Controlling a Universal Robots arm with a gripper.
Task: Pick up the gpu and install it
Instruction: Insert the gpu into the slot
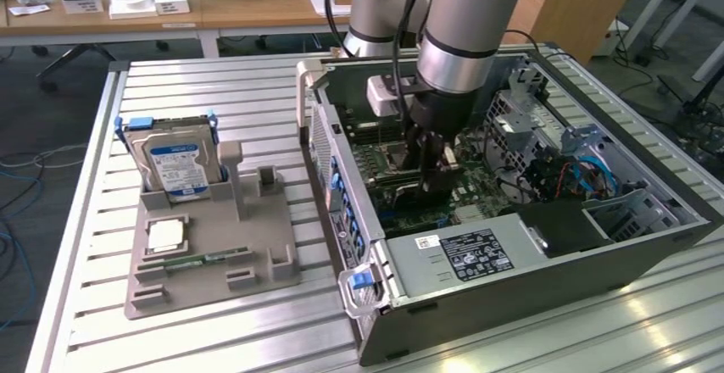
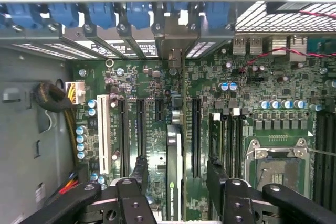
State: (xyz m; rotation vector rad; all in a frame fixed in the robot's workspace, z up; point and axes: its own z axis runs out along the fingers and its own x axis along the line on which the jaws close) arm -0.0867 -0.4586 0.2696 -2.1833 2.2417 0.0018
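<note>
Gripper (image 2: 176, 192) spread wide, fingers (image 2: 139, 174) flanking upright gpu (image 2: 174, 166) seated on motherboard (image 2: 210, 77) inside open computer case (image 1: 633, 254).

No wording can be read with certainty anywhere. The hard drive (image 1: 172, 168) standing in the grey holder (image 1: 209, 246) carries a blue-and-white label whose print is too small to make out. The power supply (image 1: 470, 254) in the computer case (image 1: 543, 297) bears a black label with white print and symbols, perhaps certification marks, and beside it a small white sticker, both illegible.
</note>
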